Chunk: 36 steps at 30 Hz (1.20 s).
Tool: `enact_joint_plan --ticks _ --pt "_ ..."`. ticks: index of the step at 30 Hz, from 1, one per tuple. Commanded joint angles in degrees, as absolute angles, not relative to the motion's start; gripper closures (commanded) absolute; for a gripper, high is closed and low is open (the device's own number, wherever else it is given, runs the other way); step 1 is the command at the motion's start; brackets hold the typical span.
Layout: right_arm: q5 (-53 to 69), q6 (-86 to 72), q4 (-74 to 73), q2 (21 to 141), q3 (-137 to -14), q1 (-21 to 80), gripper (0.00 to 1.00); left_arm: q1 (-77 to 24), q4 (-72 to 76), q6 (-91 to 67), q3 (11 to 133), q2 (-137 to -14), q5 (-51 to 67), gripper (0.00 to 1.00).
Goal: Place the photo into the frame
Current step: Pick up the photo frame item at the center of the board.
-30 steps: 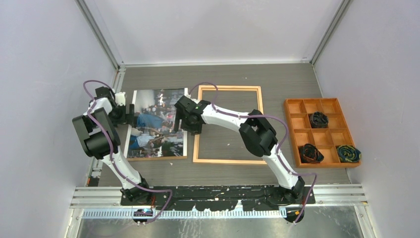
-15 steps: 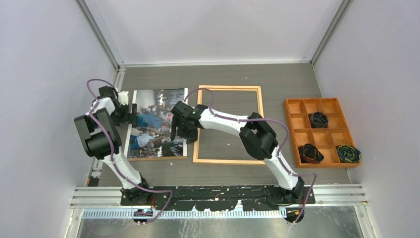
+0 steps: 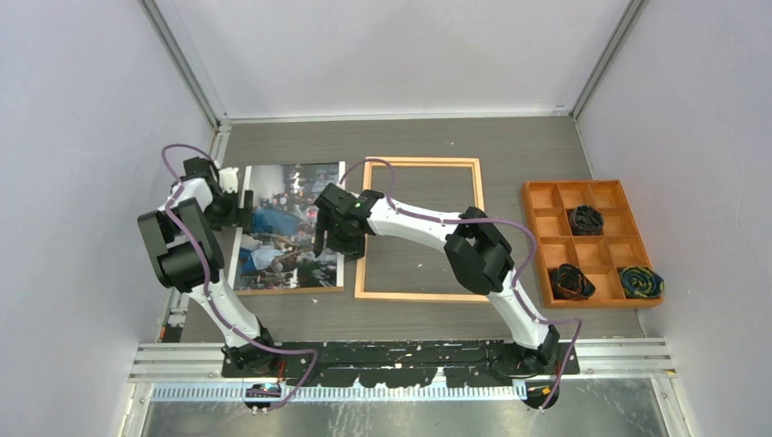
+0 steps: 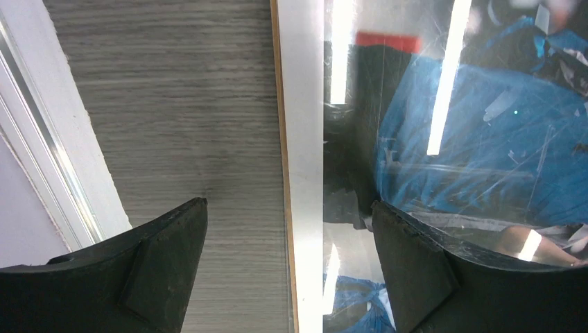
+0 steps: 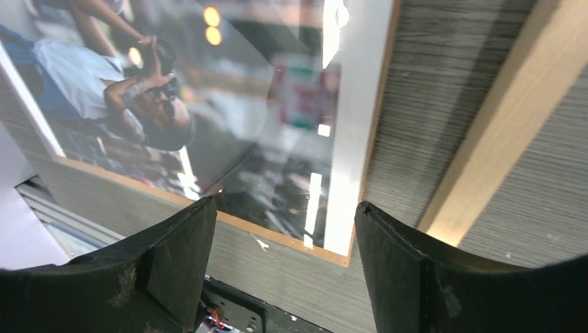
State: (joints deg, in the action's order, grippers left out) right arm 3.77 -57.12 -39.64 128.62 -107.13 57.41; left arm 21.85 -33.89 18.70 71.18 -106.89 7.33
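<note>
The photo [image 3: 287, 228] lies flat on the table, left of the light-wood frame [image 3: 421, 164]. My left gripper [image 3: 244, 209] is open over the photo's left edge; in the left wrist view [image 4: 288, 229] one finger is over bare table and the other over the glossy print [image 4: 485, 104]. My right gripper [image 3: 326, 229] is open over the photo's right edge; in the right wrist view [image 5: 284, 239] the photo's white margin [image 5: 350, 132] and brown board edge lie between the fingers, with the frame's left rail [image 5: 499, 132] to the right.
An orange compartment tray [image 3: 537, 235] at the right holds three dark coiled items. A white rail [image 4: 48, 159] runs along the table's left side beside my left gripper. Grey walls close in left, right and back.
My right gripper has shifted slightly toward the front along the photo's right edge. My left gripper has shifted slightly toward the photo's left edge. The photo and frame have not moved.
</note>
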Motion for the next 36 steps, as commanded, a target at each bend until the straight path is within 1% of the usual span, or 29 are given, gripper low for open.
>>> enact_joint_plan --ticks 1,5,10,12,19,24,28,32,36 --pt "0.68 -56.25 -43.09 125.51 -108.12 57.51 0.22 22.30 -39.78 21.11 72.68 -106.65 6.38 0.10" --pt "0.22 -55.82 -44.03 126.04 -107.38 57.57 0.22 24.16 -45.66 21.61 77.70 -104.46 9.89 0.09" --pt "0.18 -55.11 -45.09 126.20 -107.20 57.53 0.22 26.01 -47.94 23.20 80.94 -102.52 9.07 0.06" --pt "-1.91 -54.97 -45.62 126.36 -107.36 57.58 0.22 26.36 -47.03 23.75 80.43 -101.94 7.17 0.05" --pt "-1.99 -54.63 -45.84 128.19 -108.77 57.82 0.22 26.41 -39.00 24.39 72.23 -101.44 -1.72 0.05" --pt "-2.00 -54.30 -45.79 128.96 -108.25 57.84 0.23 26.30 -35.11 24.07 67.31 -101.41 -3.21 0.06" --pt "-3.16 -53.72 -45.28 127.98 -105.23 57.86 0.22 26.32 -32.43 24.34 64.84 -100.57 -5.36 0.06" --pt "-4.13 -53.91 -45.03 126.85 -102.56 57.83 0.22 27.20 -33.61 25.60 65.10 -98.71 -4.35 0.06" --pt "-4.45 -53.70 -45.62 127.08 -105.13 57.81 0.22 29.43 -37.77 25.60 69.55 -98.22 -0.59 0.06"
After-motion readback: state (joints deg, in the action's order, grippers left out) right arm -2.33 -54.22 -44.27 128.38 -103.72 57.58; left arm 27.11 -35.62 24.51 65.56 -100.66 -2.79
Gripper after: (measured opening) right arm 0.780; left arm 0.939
